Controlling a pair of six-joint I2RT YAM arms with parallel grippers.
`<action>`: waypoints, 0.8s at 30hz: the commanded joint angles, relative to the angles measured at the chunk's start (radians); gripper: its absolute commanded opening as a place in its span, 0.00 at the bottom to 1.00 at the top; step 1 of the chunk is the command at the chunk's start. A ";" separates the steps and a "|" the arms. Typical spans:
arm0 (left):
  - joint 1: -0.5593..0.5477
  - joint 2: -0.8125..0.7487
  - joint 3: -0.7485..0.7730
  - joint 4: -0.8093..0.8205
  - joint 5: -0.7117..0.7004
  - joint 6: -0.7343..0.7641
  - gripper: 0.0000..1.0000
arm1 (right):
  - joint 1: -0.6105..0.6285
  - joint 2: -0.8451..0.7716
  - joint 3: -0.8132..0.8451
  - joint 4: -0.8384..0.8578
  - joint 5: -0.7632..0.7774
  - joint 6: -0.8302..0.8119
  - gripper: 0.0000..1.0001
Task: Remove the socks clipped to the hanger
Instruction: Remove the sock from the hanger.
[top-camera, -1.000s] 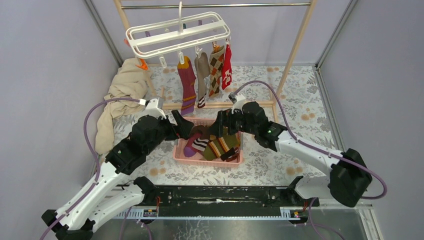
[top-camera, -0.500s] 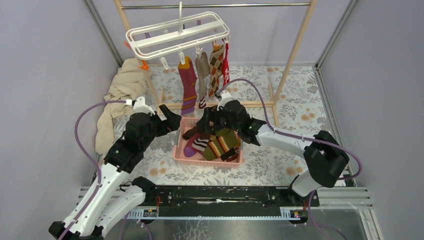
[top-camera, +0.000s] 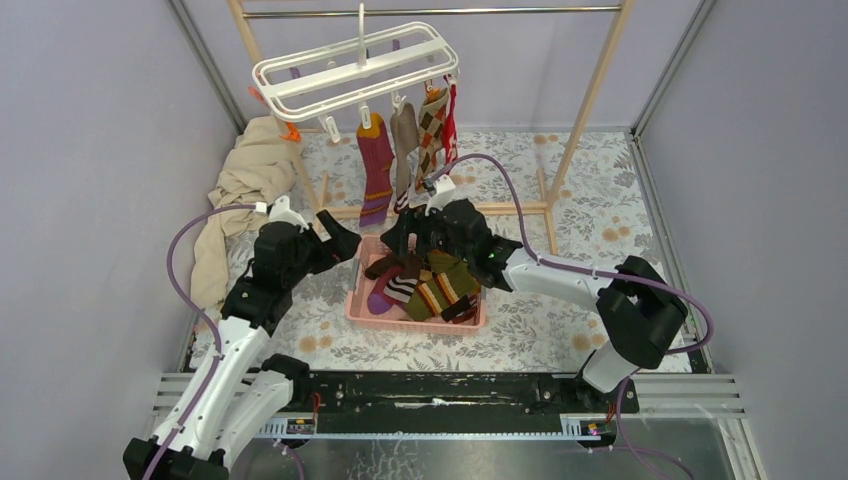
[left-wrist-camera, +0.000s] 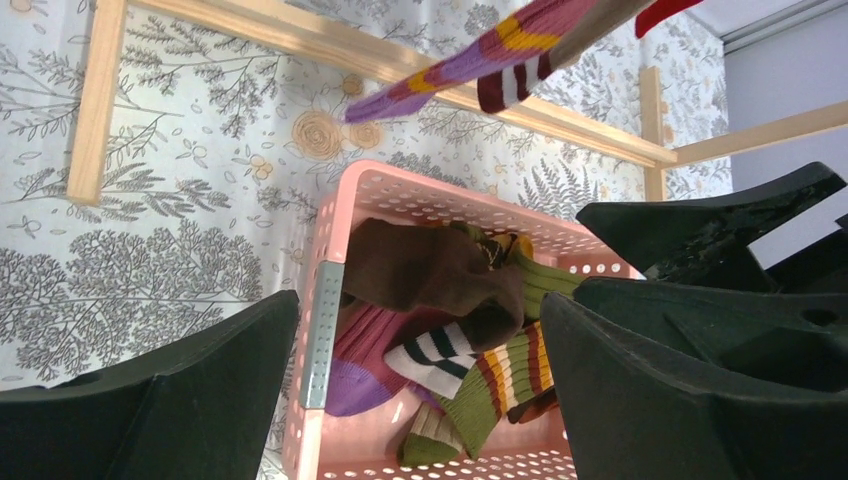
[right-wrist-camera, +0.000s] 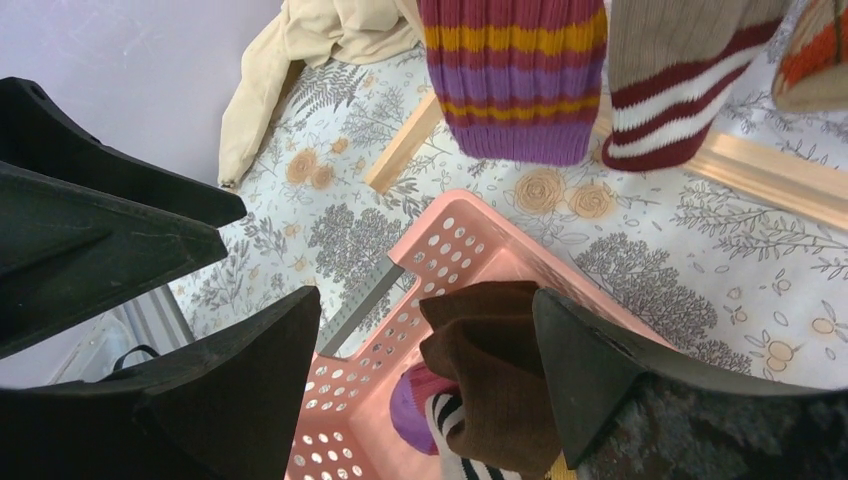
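Observation:
The white hanger (top-camera: 350, 65) hangs from the rail. Clipped under it are a maroon-purple striped sock (top-camera: 376, 170), a beige sock (top-camera: 404, 150), an argyle sock (top-camera: 431, 130) and a red sock (top-camera: 452, 120). The striped sock's cuff (right-wrist-camera: 515, 90) and the beige sock's cuff (right-wrist-camera: 670, 110) dangle above the pink basket (top-camera: 355, 305). Several loose socks lie in the basket, a brown one (left-wrist-camera: 430, 270) on top. My right gripper (top-camera: 400, 235) (right-wrist-camera: 428, 300) hovers open over the basket's far left corner, holding nothing. My left gripper (top-camera: 340, 240) (left-wrist-camera: 420, 305) is open beside it, also holding nothing.
A beige cloth (top-camera: 240, 190) is heaped at the left by the rack's wooden post (top-camera: 300, 165). The rack's wooden base bar (top-camera: 500, 210) runs just behind the basket. Another post (top-camera: 590, 90) slants up at the right. Purple walls close in both sides.
My right gripper has moved left and farther back, to the basket's far left corner under the hanging socks. My left gripper has drawn back to the left. The hanger has swung a little.

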 joint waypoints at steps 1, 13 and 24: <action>0.017 -0.009 -0.008 0.109 0.075 -0.016 0.99 | 0.030 -0.007 0.034 0.079 0.063 -0.060 0.85; 0.019 -0.044 -0.018 0.097 0.095 -0.025 0.99 | 0.050 0.029 0.141 -0.011 0.195 -0.155 0.86; 0.024 -0.069 -0.030 0.079 0.096 -0.020 0.98 | 0.072 -0.009 -0.038 0.176 0.202 -0.076 0.85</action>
